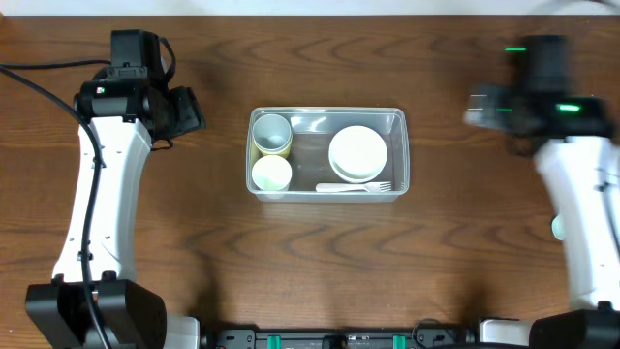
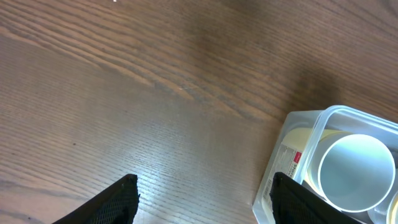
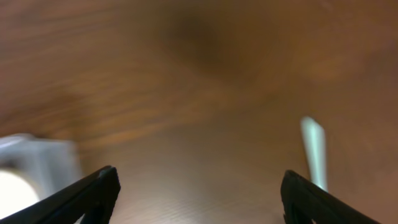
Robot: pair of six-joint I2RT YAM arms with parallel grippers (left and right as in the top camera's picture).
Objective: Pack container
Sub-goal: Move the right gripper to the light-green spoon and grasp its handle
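A dark brown wooden table (image 1: 310, 271) fills nearly the whole overhead view, its wavy grain running from 9 o'clock to 3 o'clock. Along the far edge at 12 o'clock, a thin pale strip (image 1: 291, 6) shows beyond the tabletop; what it belongs to cannot be told. The light is soft and even, leaving faint blurred shadows on the wood. Close up, the surface has a dull sheen and fine grain lines.

You are looking at a dark brown, wood-grained worktop (image 1: 310, 252). The clear rectangular plastic container (image 1: 327, 112) is showing a round white bowl (image 1: 357, 153), a white plastic fork (image 1: 354, 187) and two pale yellow cups (image 1: 271, 174). Green lights (image 1: 567, 108) are glowing on the black-and-white right arm (image 1: 581, 204).
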